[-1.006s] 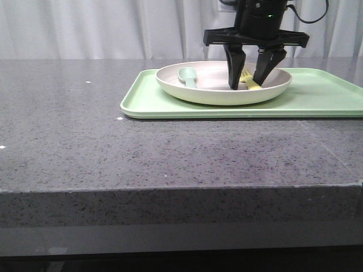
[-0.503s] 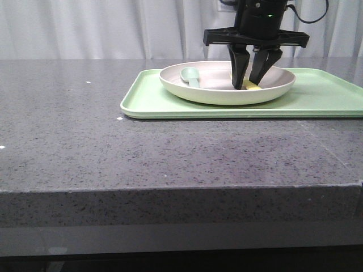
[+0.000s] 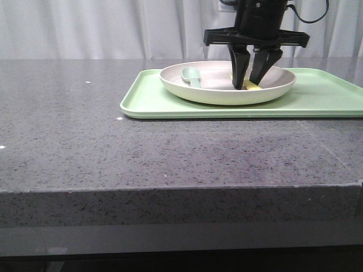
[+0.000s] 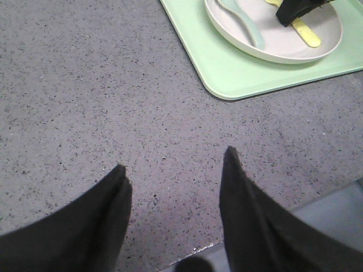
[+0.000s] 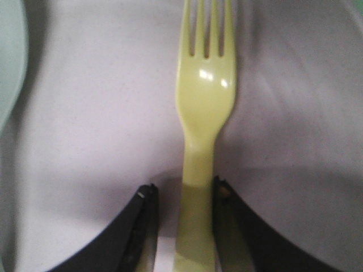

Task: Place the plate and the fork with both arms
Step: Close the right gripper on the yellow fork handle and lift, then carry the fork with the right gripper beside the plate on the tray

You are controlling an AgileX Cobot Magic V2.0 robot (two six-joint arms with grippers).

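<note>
Right wrist view: yellow fork (image 5: 203, 113) lies flat on the plate (image 5: 102, 102), tines pointing away from the right gripper (image 5: 195, 195). Both black fingers (image 5: 136, 226) flank the handle closely. Pale green spoon (image 5: 8, 62) edge visible beside.

The worktop (image 3: 170, 147) is a dark grey speckled stone slab with a thick front edge and a few small white flecks scattered over its left side. Directly on it, toward the far right, lies a rectangular light-green tray (image 3: 147, 99) with rounded corners and a low raised rim, flat on the stone; its right end runs out of the front view. In the left wrist view the same tray (image 4: 227, 71) shows one rounded corner on the grey surface.
</note>
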